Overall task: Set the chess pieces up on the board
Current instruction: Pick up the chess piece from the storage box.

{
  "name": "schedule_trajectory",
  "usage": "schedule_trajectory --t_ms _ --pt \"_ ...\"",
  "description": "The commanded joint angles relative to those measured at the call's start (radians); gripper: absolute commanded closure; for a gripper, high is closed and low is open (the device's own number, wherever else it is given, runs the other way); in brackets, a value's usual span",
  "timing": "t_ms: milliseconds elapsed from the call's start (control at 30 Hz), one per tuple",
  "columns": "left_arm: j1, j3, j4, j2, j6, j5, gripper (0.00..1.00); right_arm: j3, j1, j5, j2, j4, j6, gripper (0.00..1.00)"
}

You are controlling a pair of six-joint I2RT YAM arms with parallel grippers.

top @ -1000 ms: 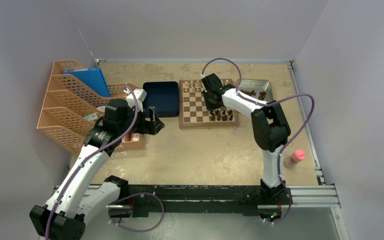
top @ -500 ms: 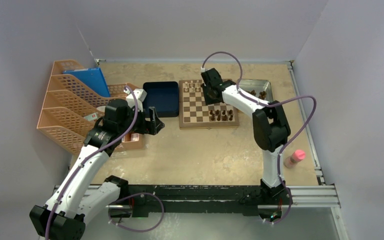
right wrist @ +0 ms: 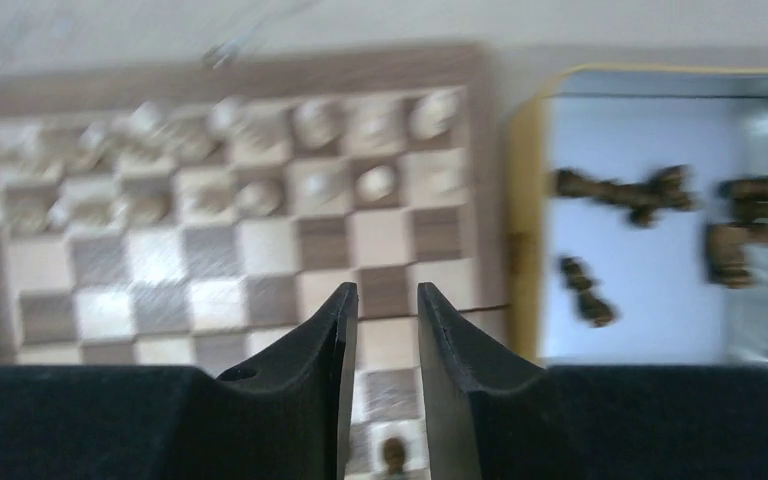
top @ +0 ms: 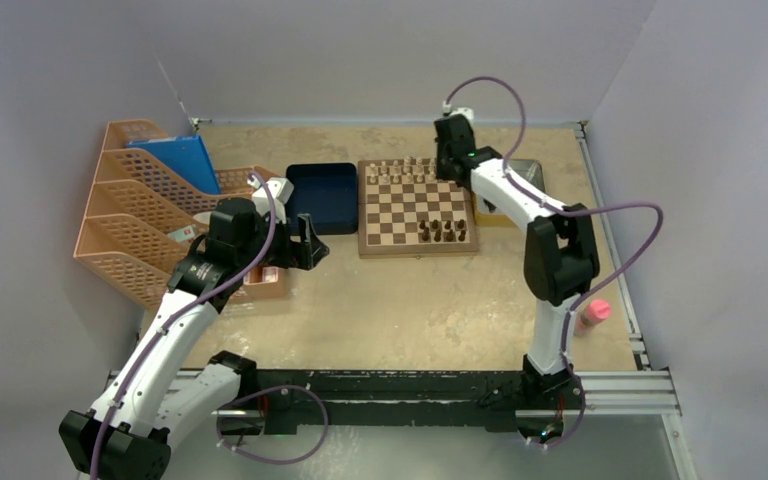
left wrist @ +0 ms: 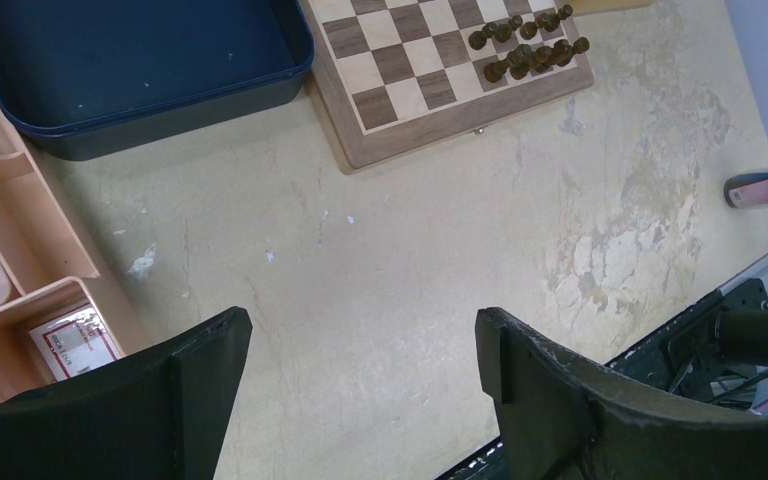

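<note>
Square wooden chequered chessboard (top: pixel 400 215) sits far-centre on the tan tabletop (left wrist: pixel 410 250). Tiny dark brown wooden chessmen (top: pixel 441 231): one cluster on the board's near-right squares, others loose in the silver metal tray (right wrist: pixel 660 300) just right of it. Right gripper (right wrist: pixel 384 295) over the board's far-right edge, fingers a narrow slit apart, empty. Left gripper (left wrist: pixel 360 330) spread wide, holding nothing, above bare tabletop.
</note>
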Motion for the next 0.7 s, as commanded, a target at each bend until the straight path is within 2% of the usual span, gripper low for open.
schedule_trajectory --t_ms 0,233,400,667 --pt "-0.005 -0.003 0.021 -0.012 0.001 0.003 0.17 -0.018 -0.09 0.164 -0.097 0.093 0.035 0.68" --pt "-0.004 -0.004 0.021 -0.015 0.001 0.004 0.17 -0.048 -0.226 0.253 -0.074 0.155 0.034 0.65" --pt "-0.006 -0.003 0.02 -0.011 0.003 0.004 0.17 -0.066 -0.318 0.163 -0.034 0.207 0.018 0.63" --pt "-0.006 -0.002 0.028 -0.002 0.007 0.013 0.17 -0.065 -0.41 0.107 0.041 0.229 -0.007 0.6"
